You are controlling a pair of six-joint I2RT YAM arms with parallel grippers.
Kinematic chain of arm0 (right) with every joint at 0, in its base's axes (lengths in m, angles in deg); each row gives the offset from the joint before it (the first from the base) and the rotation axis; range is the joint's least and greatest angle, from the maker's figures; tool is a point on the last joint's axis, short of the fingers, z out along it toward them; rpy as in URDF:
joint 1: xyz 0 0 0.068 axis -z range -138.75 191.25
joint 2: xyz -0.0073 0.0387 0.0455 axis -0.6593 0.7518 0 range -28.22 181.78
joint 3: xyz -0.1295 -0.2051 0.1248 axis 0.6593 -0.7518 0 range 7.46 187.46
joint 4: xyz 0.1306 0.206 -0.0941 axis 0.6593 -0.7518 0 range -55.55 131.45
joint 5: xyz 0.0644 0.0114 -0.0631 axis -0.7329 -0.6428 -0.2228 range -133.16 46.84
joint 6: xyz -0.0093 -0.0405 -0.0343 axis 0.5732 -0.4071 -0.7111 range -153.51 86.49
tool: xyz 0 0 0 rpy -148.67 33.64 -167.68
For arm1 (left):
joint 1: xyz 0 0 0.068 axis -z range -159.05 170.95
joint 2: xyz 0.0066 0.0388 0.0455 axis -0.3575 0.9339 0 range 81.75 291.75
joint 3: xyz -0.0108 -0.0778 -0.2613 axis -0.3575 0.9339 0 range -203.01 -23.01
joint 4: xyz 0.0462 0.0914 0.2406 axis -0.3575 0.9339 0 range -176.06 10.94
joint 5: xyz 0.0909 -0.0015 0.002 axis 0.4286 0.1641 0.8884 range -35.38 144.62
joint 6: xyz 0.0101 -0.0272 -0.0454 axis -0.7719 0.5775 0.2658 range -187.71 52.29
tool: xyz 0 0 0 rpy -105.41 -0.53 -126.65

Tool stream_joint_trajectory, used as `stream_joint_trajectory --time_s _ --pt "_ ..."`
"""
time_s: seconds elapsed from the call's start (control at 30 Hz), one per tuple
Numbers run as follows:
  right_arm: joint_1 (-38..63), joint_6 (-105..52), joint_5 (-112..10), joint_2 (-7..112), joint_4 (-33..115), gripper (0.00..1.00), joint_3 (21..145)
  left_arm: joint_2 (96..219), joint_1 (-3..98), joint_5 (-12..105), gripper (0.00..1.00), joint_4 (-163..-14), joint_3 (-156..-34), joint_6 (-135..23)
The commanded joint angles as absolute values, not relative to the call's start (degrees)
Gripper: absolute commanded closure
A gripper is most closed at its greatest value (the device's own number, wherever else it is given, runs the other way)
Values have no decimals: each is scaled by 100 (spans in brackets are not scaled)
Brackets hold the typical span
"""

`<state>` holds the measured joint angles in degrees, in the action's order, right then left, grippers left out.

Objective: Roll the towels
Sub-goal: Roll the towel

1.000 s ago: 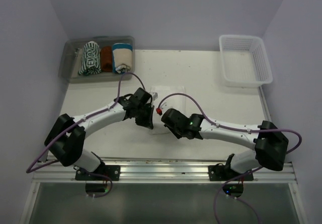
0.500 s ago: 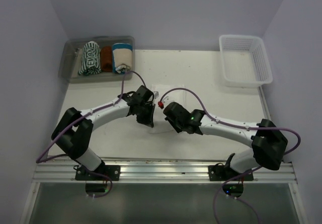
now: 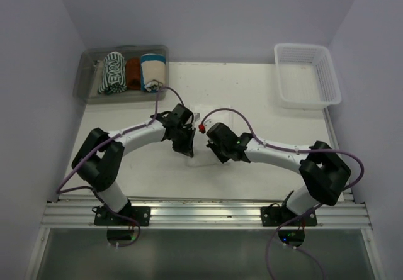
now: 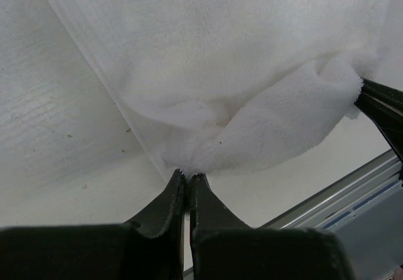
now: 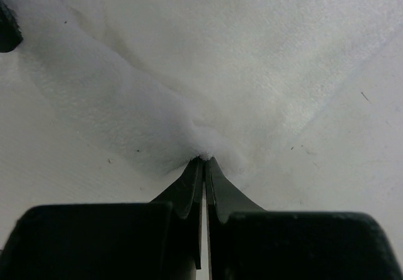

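White worktop (image 3: pixel 264 91), with the white towel (image 4: pixel 252 72) bunched mid-surface; left pincer (image 4: pixel 187 174) and right pincer (image 5: pixel 204 159) are both clamped tight on its near edge, which runs 9 to 3, the cloth lying toward 12 o'clock from each

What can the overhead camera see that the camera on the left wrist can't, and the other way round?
Only the overhead view shows both whole arms, the clear bin at the back left holding the rolled striped towel and two other rolls, and the white basket at the back right. Only the left wrist view shows the left claw shut on a bunched edge of the white towel, with the right claw at the fold's other end. Both show the table and the metal rail at its near edge.
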<state>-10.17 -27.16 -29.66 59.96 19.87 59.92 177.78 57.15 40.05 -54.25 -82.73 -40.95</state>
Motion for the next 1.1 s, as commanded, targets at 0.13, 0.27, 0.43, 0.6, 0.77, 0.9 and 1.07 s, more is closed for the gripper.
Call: stream_joint_trajectory --time_s 0.13,0.27,0.43,0.6,0.77,0.9,1.07 --pt "-621 -2736 -3551 6169 2527 100 5958 17896 5549 3888 95 -5618 -8664 -4337" --pt "-498 -2675 -3770 6345 2554 100 5975 18028 5540 3967 77 -5531 -8769 -4319" --pt "-375 -2596 -3973 6494 2545 100 5984 17914 5523 4300 65 -5390 -8787 -4249" --pt "-270 -2587 -4280 6617 2510 100 6036 17239 5391 4749 62 -5144 -8778 -4214" --pt "-226 -2587 -4420 6732 2466 100 6072 16675 5373 4978 63 -5073 -8752 -4003" --pt "-182 -2569 -4596 6767 2440 100 6072 16498 5382 4426 66 -5598 -8542 -3854" --pt "64 -2446 -5062 6758 2414 100 6046 16665 5478 3230 87 -6408 -8085 -3555"
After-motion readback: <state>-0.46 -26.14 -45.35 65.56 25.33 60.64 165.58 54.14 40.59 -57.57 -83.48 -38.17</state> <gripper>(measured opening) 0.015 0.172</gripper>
